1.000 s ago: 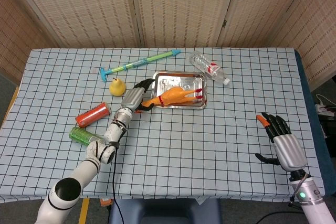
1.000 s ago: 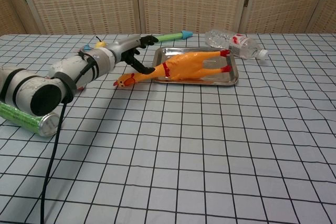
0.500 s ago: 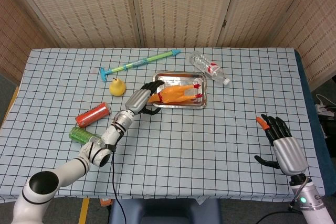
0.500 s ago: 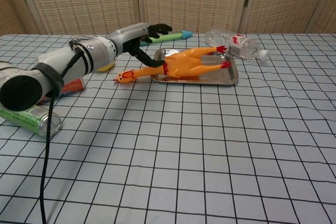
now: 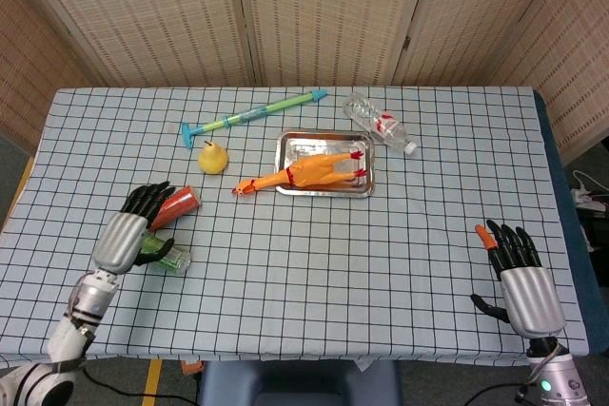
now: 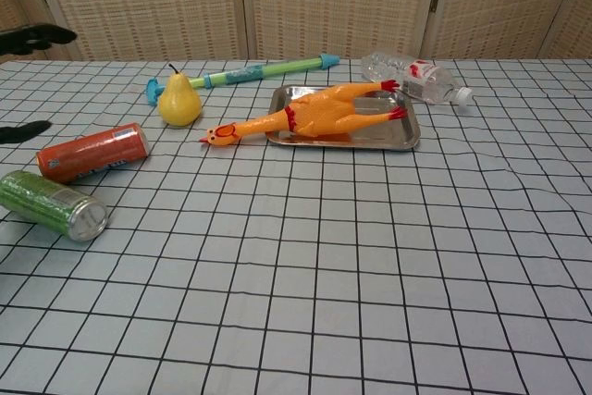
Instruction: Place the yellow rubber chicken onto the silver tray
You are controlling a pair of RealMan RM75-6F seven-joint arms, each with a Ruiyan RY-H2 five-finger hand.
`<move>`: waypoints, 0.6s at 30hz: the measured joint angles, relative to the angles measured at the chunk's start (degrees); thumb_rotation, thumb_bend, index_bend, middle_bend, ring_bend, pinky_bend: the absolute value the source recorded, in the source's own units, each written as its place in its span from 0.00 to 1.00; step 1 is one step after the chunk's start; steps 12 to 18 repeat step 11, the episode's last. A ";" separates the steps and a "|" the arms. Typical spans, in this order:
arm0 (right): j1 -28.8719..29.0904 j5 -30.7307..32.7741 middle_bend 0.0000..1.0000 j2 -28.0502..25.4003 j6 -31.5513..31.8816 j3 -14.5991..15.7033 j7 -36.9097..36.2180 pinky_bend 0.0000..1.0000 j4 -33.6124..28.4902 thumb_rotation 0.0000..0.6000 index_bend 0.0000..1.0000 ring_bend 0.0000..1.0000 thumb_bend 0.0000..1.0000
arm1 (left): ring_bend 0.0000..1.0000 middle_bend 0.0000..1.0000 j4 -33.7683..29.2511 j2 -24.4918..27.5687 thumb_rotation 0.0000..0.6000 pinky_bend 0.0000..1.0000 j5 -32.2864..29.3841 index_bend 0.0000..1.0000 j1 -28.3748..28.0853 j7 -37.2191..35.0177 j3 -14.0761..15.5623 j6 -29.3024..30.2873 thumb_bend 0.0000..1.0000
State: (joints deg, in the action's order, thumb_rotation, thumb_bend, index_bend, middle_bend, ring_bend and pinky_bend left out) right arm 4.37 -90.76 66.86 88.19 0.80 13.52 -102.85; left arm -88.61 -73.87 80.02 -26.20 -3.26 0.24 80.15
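Yellow rubber chicken lies on the silver tray, body and red feet inside it, neck and head overhanging the tray's left rim onto the table cloth. Long axis runs roughly left-right across the tray, head pointing toward the left hand's side.

Left hand sits well left of the tray and nearer the robot, over the orange can and green can, fingers spread, holding nothing. Right hand is well right of the tray and nearer the robot, fingers spread, empty.

Left hand is nearer the chicken. Judgement: placement looks essentially done; only the overhanging head might need a nudge rightward.
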 measured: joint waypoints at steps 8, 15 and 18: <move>-2.31 -2.60 0.00 0.89 2.89 1.17 -1.72 0.00 2.17 1.00 0.00 0.00 0.03 | 0.00 0.00 1.02 3.04 1.00 0.03 2.80 0.00 12.78 4.38 5.43 12.61 0.36; -2.89 -3.24 0.00 0.27 3.67 1.31 -3.04 0.00 2.18 1.00 0.00 0.00 0.03 | 0.00 0.00 -0.52 4.20 1.00 0.03 4.99 0.00 14.16 5.96 6.02 13.90 0.36; -2.89 -3.24 0.00 0.27 3.67 1.31 -3.04 0.00 2.18 1.00 0.00 0.00 0.03 | 0.00 0.00 -0.52 4.20 1.00 0.03 4.99 0.00 14.16 5.96 6.02 13.90 0.36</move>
